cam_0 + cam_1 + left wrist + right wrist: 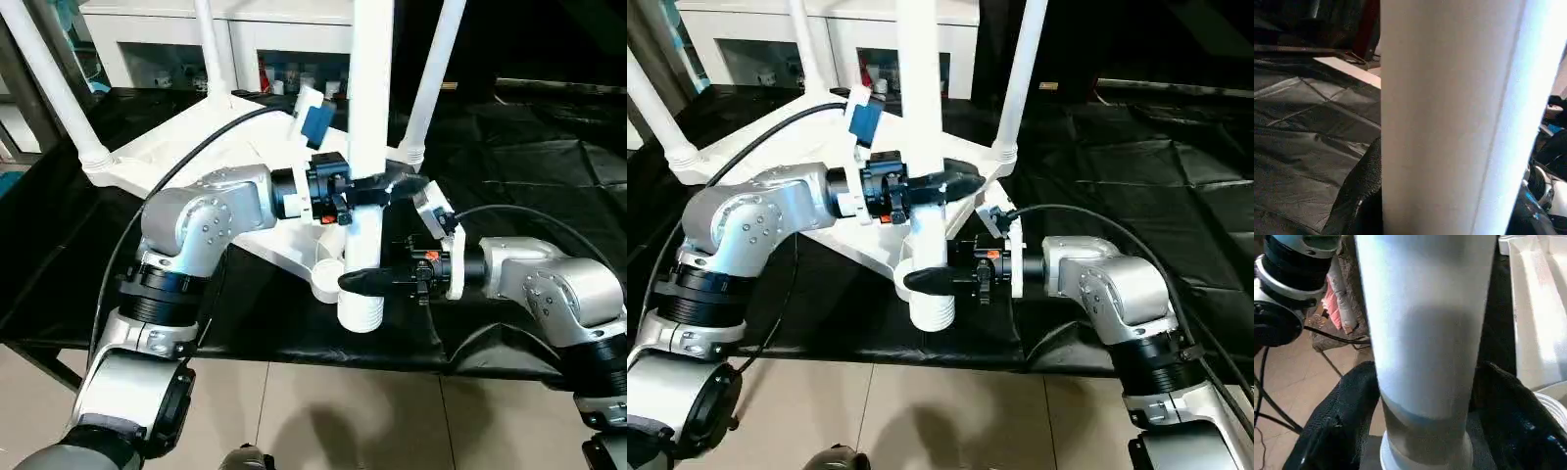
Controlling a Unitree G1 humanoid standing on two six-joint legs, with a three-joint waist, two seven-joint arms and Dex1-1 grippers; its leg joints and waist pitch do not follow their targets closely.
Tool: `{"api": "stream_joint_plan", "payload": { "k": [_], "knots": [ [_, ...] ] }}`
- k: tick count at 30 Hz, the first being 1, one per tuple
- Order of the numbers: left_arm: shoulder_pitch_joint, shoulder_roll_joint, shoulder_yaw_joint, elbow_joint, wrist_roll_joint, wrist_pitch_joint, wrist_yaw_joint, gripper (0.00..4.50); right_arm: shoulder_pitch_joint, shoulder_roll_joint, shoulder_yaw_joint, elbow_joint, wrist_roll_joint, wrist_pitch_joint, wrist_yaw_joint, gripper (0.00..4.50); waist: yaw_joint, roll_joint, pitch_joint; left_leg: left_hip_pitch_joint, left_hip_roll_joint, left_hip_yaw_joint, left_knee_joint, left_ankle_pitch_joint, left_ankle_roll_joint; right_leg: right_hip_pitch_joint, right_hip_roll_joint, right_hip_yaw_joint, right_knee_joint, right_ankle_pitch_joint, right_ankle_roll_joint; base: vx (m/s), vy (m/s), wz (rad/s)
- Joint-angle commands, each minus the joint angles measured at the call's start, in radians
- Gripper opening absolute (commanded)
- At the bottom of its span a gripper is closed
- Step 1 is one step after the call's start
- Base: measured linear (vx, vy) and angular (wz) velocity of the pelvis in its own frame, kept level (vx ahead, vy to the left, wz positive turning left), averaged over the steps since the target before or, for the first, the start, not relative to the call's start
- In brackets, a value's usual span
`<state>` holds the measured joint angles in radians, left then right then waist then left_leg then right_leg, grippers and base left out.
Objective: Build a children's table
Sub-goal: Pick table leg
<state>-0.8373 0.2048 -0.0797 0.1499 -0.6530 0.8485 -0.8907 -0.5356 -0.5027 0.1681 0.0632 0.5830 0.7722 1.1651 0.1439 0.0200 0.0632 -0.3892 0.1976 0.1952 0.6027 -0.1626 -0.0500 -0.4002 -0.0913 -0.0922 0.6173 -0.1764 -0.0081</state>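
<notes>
Left eye view: the white top (260,230) lies upside down on a black-covered bench (529,166). Three legs stand in its far and side corner sockets: left (49,83), far (211,49) and right (431,83). A fourth leg (370,127) stands upright at the near corner, its ribbed end (361,311) just beside the empty socket (328,279). The left gripper (367,188) clasps this leg higher up; the right gripper (377,282) clasps it low, near the ribbed end. A white cabinet (186,44) stands behind.

Right eye view: the same scene; both grippers close on the near leg, left above right.

Left wrist view: the leg fills the middle, a black finger (1364,188) pressed against its side, black sheeting beyond.

Right wrist view: black fingers (1339,421) sit on both sides of the leg, touching it, with the top's rim (1537,308) to one side.
</notes>
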Motion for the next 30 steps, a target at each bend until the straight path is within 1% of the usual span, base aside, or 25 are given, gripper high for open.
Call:
{"api": "stream_joint_plan", "payload": {
  "k": [1, 2, 3, 4, 7, 8, 9, 10, 11, 12, 13, 14, 20, 21, 22, 23, 24, 25, 26, 27, 28, 29, 30],
  "knots": [
    [-0.023, 0.004, -0.005, -0.020, 0.008, 0.000, -0.010, 1.77, -0.016, -0.004, 0.002, 0.001, 0.001, -0.011, 0.015, 3.07, 0.002, -0.018, -0.087, 0.017, 0.031, -0.018, -0.055, -0.124, 0.028, 0.056, -0.060, 0.049, -0.065, -0.182, -0.195, 0.000, 0.000, 0.00],
    [-0.023, 0.005, -0.005, -0.019, 0.009, -0.001, -0.011, 1.77, -0.013, -0.005, 0.006, -0.002, 0.002, -0.010, 0.019, 3.07, 0.002, -0.018, -0.086, 0.018, 0.031, -0.018, -0.055, -0.124, 0.028, 0.056, -0.060, 0.049, -0.066, -0.184, -0.195, 0.000, 0.000, 0.00],
    [-0.024, 0.005, -0.006, -0.018, 0.010, -0.002, -0.012, 1.77, -0.011, -0.005, 0.008, -0.004, 0.003, -0.008, 0.022, 2.80, 0.001, -0.019, -0.086, 0.018, 0.031, -0.017, -0.055, -0.124, 0.028, 0.056, -0.059, 0.049, -0.066, -0.185, -0.195, 0.000, 0.000, 0.00],
    [-0.024, 0.005, -0.006, -0.018, 0.010, -0.002, -0.012, 1.77, -0.011, -0.005, 0.008, -0.004, 0.003, -0.008, 0.022, 2.74, 0.001, -0.019, -0.086, 0.017, 0.031, -0.017, -0.055, -0.126, 0.028, 0.056, -0.060, 0.049, -0.066, -0.188, -0.195, 0.000, 0.000, 0.00],
    [-0.027, 0.005, -0.007, -0.014, 0.009, -0.005, -0.011, 1.77, -0.009, -0.005, 0.011, -0.003, 0.004, -0.005, 0.029, 2.74, 0.002, -0.018, -0.087, 0.018, 0.031, -0.018, -0.055, -0.126, 0.027, 0.056, -0.060, 0.049, -0.066, -0.188, -0.194, 0.000, 0.000, 0.00],
    [-0.027, 0.006, -0.008, -0.014, 0.010, -0.006, -0.011, 1.77, -0.009, -0.004, 0.010, -0.002, 0.002, -0.005, 0.032, 2.57, 0.002, -0.018, -0.086, 0.018, 0.031, -0.017, -0.055, -0.126, 0.027, 0.055, -0.060, 0.049, -0.066, -0.189, -0.194, 0.000, 0.000, 0.00],
    [-0.027, 0.006, -0.008, -0.014, 0.010, -0.006, -0.011, 1.77, -0.009, -0.004, 0.010, -0.001, 0.001, -0.004, 0.032, 2.31, 0.002, -0.018, -0.086, 0.018, 0.031, -0.017, -0.055, -0.126, 0.027, 0.056, -0.060, 0.049, -0.067, -0.191, -0.194, 0.000, 0.000, 0.00],
    [-0.027, 0.006, -0.008, -0.014, 0.010, -0.006, -0.011, 1.77, -0.008, -0.004, 0.010, 0.000, 0.000, -0.004, 0.034, 2.32, 0.002, -0.019, -0.087, 0.017, 0.030, -0.017, -0.055, -0.125, 0.027, 0.056, -0.060, 0.049, -0.066, -0.190, -0.193, 0.000, 0.000, 0.00],
    [-0.027, 0.006, -0.007, -0.014, 0.010, -0.006, -0.012, 1.77, -0.009, -0.004, 0.011, 0.001, -0.001, -0.004, 0.035, 2.30, 0.002, -0.017, -0.087, 0.017, 0.031, -0.018, -0.055, -0.122, 0.027, 0.056, -0.060, 0.049, -0.066, -0.187, -0.194, 0.000, 0.000, 0.00],
    [-0.027, 0.006, -0.007, -0.014, 0.010, -0.006, -0.012, 1.77, -0.009, -0.004, 0.011, 0.002, -0.001, -0.004, 0.035, 2.17, 0.001, -0.018, -0.087, 0.017, 0.031, -0.018, -0.055, -0.122, 0.027, 0.056, -0.059, 0.049, -0.065, -0.183, -0.195, 0.000, 0.000, 0.00],
    [-0.027, 0.006, -0.007, -0.014, 0.009, -0.005, -0.012, 1.77, -0.009, -0.004, 0.011, 0.003, -0.001, -0.003, 0.036, 2.17, 0.001, -0.018, -0.087, 0.017, 0.031, -0.018, -0.055, -0.123, 0.027, 0.056, -0.059, 0.049, -0.065, -0.182, -0.195, 0.000, 0.000, 0.00],
    [-0.027, 0.006, -0.007, -0.015, 0.008, -0.005, -0.013, 1.77, -0.009, -0.004, 0.011, 0.004, -0.002, -0.003, 0.038, 1.98, 0.002, -0.020, -0.087, 0.017, 0.031, -0.018, -0.055, -0.119, 0.029, 0.056, -0.059, 0.049, -0.064, -0.176, -0.198, 0.000, 0.000, 0.00],
    [-0.029, 0.001, 0.000, -0.009, 0.010, -0.011, -0.007, 1.77, -0.006, 0.004, 0.009, 0.013, -0.007, -0.010, 0.035, 1.91, 0.002, -0.019, -0.087, 0.017, 0.031, -0.017, -0.054, -0.119, 0.031, 0.056, -0.059, 0.049, -0.064, -0.179, -0.198, 0.000, 0.000, 0.00],
    [-0.030, 0.000, 0.001, -0.008, 0.011, -0.012, -0.007, 1.77, -0.005, 0.005, 0.008, 0.014, -0.007, -0.011, 0.034, 1.91, 0.002, -0.017, -0.087, 0.017, 0.031, -0.018, -0.054, -0.122, 0.030, 0.055, -0.060, 0.049, -0.065, -0.182, -0.198, 0.000, 0.000, 0.00],
    [-0.030, -0.005, 0.006, -0.005, 0.018, -0.015, 0.015, 1.77, -0.004, 0.008, 0.005, 0.014, -0.006, -0.013, 0.031, 1.90, 0.002, -0.017, -0.087, 0.018, 0.031, -0.018, -0.054, -0.125, 0.028, 0.056, -0.060, 0.049, -0.065, -0.186, -0.198, 0.000, 0.000, 0.00],
    [-0.030, -0.005, 0.006, -0.005, 0.018, -0.015, 0.015, 2.12, -0.004, 0.008, 0.005, 0.014, -0.006, -0.013, 0.031, 1.90, 0.002, -0.018, -0.087, 0.018, 0.031, -0.017, -0.054, -0.126, 0.028, 0.055, -0.060, 0.049, -0.065, -0.186, -0.198, 0.000, 0.000, 0.00],
    [-0.033, -0.019, 0.023, 0.005, 0.010, -0.007, 0.038, 2.47, -0.002, 0.012, 0.001, 0.014, -0.005, -0.015, 0.027, 1.90, 0.002, -0.018, -0.087, 0.016, 0.030, -0.018, -0.054, -0.128, 0.026, 0.056, -0.060, 0.049, -0.065, -0.186, -0.197, 0.000, 0.000, 0.00],
    [-0.033, -0.019, 0.023, 0.005, 0.010, -0.007, 0.038, 2.47, -0.002, 0.012, 0.001, 0.014, -0.005, -0.015, 0.027, 1.90, 0.002, -0.018, -0.087, 0.017, 0.031, -0.018, -0.054, -0.128, 0.026, 0.056, -0.059, 0.048, -0.066, -0.186, -0.197, 0.000, 0.000, 0.00],
    [-0.030, -0.015, 0.028, 0.003, -0.003, 0.009, 0.031, 2.47, 0.002, 0.018, -0.009, 0.014, -0.004, -0.021, 0.017, 1.90, 0.002, -0.015, -0.087, 0.017, 0.031, -0.018, -0.054, -0.128, 0.026, 0.056, -0.060, 0.049, -0.066, -0.185, -0.198, 0.000, 0.000, 0.00],
    [-0.027, -0.018, 0.035, 0.002, -0.008, 0.009, 0.035, 2.53, 0.005, 0.023, -0.017, 0.013, 0.000, -0.024, 0.010, 1.90, 0.001, -0.016, -0.087, 0.016, 0.030, -0.018, -0.053, -0.126, 0.027, 0.057, -0.060, 0.048, -0.066, -0.183, -0.198, 0.000, 0.000, 0.00],
    [-0.026, -0.020, 0.037, 0.001, -0.010, 0.009, 0.037, 2.82, 0.005, 0.024, -0.019, 0.013, 0.001, -0.025, 0.008, 1.89, 0.002, -0.015, -0.088, 0.017, 0.030, -0.018, -0.053, -0.126, 0.027, 0.056, -0.060, 0.048, -0.065, -0.182, -0.199, 0.000, 0.000, 0.00],
    [-0.020, -0.032, 0.055, -0.001, -0.017, 0.000, 0.055, 2.90, 0.011, 0.035, -0.035, 0.012, 0.006, -0.034, -0.005, 1.89, 0.002, -0.013, -0.088, 0.017, 0.031, -0.019, -0.054, -0.128, 0.026, 0.056, -0.060, 0.048, -0.065, -0.179, -0.200, 0.000, 0.000, 0.00],
    [-0.017, -0.041, 0.064, -0.001, -0.018, -0.012, 0.066, 2.94, 0.013, 0.041, -0.045, 0.013, 0.005, -0.046, -0.016, 1.89, 0.001, -0.015, -0.088, 0.017, 0.031, -0.019, -0.054, -0.131, 0.025, 0.056, -0.059, 0.048, -0.066, -0.175, -0.202, 0.000, 0.000, 0.00]
  ]
}}
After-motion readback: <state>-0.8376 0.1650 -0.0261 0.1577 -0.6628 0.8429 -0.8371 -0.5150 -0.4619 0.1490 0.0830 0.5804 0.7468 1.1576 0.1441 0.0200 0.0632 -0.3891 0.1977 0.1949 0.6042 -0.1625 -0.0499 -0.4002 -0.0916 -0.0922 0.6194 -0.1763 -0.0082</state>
